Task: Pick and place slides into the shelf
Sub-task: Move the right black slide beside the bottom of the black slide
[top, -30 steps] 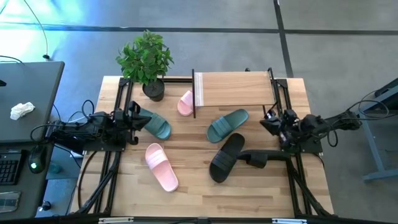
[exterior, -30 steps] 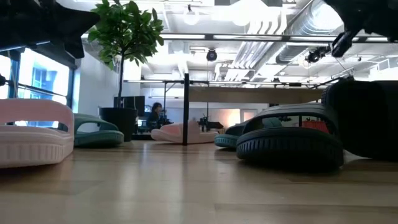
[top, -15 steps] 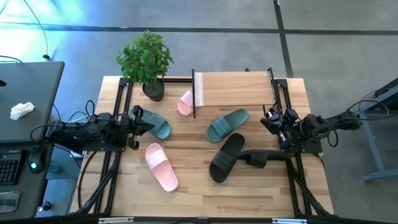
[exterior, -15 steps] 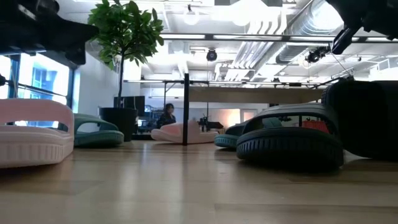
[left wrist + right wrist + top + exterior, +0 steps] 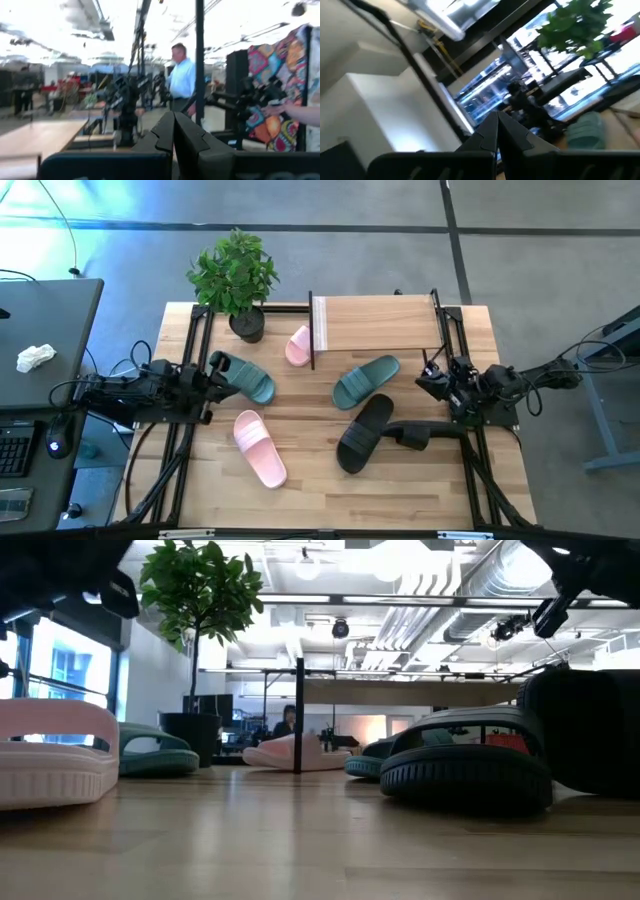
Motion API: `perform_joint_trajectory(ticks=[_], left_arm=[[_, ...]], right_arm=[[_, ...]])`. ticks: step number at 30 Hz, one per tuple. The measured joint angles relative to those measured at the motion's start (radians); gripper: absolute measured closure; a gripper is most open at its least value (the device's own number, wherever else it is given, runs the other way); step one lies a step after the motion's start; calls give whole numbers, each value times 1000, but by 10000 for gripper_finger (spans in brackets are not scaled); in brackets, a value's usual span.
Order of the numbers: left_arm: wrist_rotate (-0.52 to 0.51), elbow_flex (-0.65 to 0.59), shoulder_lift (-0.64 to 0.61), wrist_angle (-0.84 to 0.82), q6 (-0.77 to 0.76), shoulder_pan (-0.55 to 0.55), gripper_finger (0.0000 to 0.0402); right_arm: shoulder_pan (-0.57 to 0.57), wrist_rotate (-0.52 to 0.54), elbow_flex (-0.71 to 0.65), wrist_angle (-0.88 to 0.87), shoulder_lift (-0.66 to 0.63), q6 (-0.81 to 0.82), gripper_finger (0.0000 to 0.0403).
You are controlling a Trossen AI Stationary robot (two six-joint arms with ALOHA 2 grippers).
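Wooden shelf board (image 5: 378, 323), the small light one on thin black legs at the back of the table, has nothing on top of it as far as I can see, so I'd call this job basically at the start. All the slides I can count are on the big wooden tabletop (image 5: 420, 490). One pale pink slide (image 5: 298, 346) lies right by the shelf's left leg, touching or nearly so. A second pink slide (image 5: 259, 446) sits out front on the left. One teal green slide (image 5: 250, 381) is just beside the left gripper (image 5: 216, 364), and the other teal slide (image 5: 365, 381) lies in front of the shelf. A black slide (image 5: 364, 433) is near the middle, with a second black slide (image 5: 415, 436) just right of it.

Both pincers are pinched fully together and carry nothing. In each wrist view the two dark fingers meet at a point. The right gripper (image 5: 428, 377) hangs at the right edge, well clear of the shoes. My guess is they're closed simply because neither has gone for a shoe yet.

There's also a potted green plant (image 5: 236, 277) in the back left corner. It's close enough to the left arm's path to be worth watching.
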Motion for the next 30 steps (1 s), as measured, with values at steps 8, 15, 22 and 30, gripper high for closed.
perform_joint_trajectory(ticks=[8, 15, 22, 30], left_arm=[[0, 0, -1, 73, -57, 0, 401], [4, 0, 0, 68, -41, 0, 401], [23, 0, 0, 67, 107, 0, 401], [18, 0, 0, 60, 220, 0, 401]], right_arm=[[0, -122, 120, 76, 2, 36, 403], [18, -177, 405, -192, 108, -196, 403], [50, -194, 707, -701, 384, -273, 397], [105, -186, 912, -1418, 735, 60, 369]])
